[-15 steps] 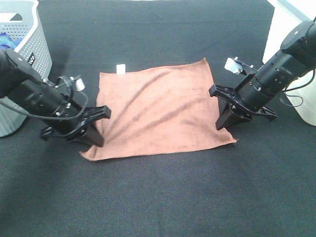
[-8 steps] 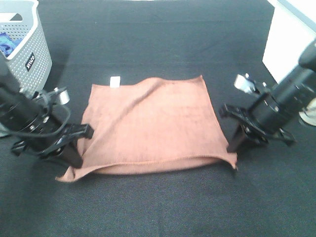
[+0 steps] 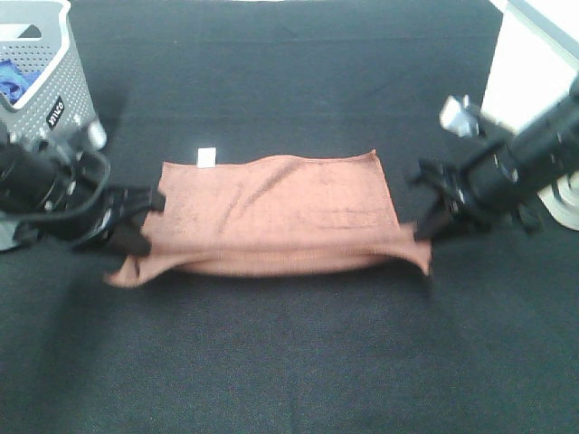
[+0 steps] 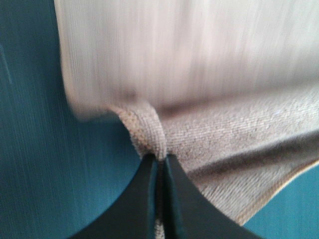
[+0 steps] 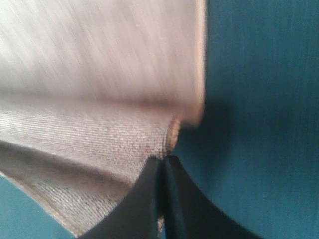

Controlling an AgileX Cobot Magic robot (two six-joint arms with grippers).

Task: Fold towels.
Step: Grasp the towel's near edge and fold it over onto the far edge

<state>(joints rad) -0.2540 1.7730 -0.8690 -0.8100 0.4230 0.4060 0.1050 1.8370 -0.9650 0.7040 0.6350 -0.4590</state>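
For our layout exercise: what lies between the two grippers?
The towel stretches from the left gripper to the right gripper, both shut on it; the exterior high view shows this.

The towel (image 3: pixel 280 212) lies across the middle of the desk (image 3: pixel 289 371), partly doubled over so one layer rests on the other, with its tag (image 3: pixel 206 156) at its far left corner. The left gripper (image 3: pixel 137 242) is at the towel's left end and the right gripper (image 3: pixel 423 233) at its right end, each with jaws pinched on a fold of cloth. A basket (image 3: pixel 63 108) stands at the desk's far left corner, behind the left gripper, with some fabric (image 3: pixel 14 77) in it.
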